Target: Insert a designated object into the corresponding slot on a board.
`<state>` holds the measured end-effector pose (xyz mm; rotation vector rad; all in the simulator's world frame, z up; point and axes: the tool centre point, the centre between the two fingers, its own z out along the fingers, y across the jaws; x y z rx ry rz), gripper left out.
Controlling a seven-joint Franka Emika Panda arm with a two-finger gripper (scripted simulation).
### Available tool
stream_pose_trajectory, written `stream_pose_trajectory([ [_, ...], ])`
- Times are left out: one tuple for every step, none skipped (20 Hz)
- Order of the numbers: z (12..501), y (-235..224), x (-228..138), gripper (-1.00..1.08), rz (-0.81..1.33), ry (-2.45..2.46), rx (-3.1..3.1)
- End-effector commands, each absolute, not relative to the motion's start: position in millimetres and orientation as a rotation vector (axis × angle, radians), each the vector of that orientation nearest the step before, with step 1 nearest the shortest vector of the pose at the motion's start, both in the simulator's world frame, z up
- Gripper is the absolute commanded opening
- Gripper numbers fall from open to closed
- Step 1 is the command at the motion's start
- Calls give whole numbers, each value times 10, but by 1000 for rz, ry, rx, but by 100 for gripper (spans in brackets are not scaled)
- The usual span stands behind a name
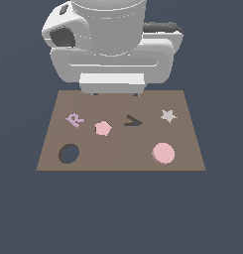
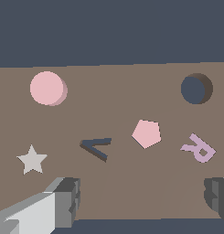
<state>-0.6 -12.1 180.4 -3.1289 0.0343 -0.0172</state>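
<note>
The light-pink round disc (image 1: 163, 153) (image 2: 47, 88) lies flat on the brown board (image 1: 120, 156) (image 2: 122, 96), near its front edge at the exterior view's right. The dark round slot (image 1: 69, 154) (image 2: 195, 88) is cut through the board's front corner at the exterior view's left. My gripper (image 1: 116, 93) (image 2: 141, 201) hangs over the board's far edge, well away from both disc and slot. Its fingers (image 2: 63, 201) stand wide apart, open, with nothing between them. The arm's white body hides most of the hand in the exterior view.
Across the board's middle sit a purple R (image 1: 75, 119) (image 2: 199, 147), a pink pentagon (image 1: 103, 128) (image 2: 146, 133), a dark V (image 1: 133, 121) (image 2: 96, 148) and a pale star (image 1: 168, 116) (image 2: 32, 159). Dark blue-grey floor surrounds the board.
</note>
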Motion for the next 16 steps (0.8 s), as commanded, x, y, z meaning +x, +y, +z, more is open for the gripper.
stream_pose_trajectory([
  [1804, -122, -6, 100, -17, 34, -3129],
  [1802, -122, -5, 100, -17, 34, -3129],
  [1797, -115, 0, 100, -17, 32, -3129],
  [1789, -107, 8, 100, -17, 29, -3129],
  [1777, -96, 18, 100, -17, 25, -3129],
  [1761, -82, 32, 100, -17, 20, -3129],
  [1743, -64, 48, 100, -16, 14, -3129],
  [1721, -44, 67, 100, -16, 7, -3129],
  [1695, -20, 89, 100, -16, -1, -3130],
  [1666, 7, 114, 100, -16, -10, -3130],
  [1634, 37, 142, 100, -15, -21, -3130],
  [1599, 71, 172, 100, -15, -32, -3130],
  [1560, 108, 205, 100, -14, -45, -3130],
  [1518, 149, 240, 100, -14, -59, -3130],
  [1474, 193, 278, 100, -13, -73, -3130],
  [1426, 239, 317, 100, -13, -89, -3130],
])
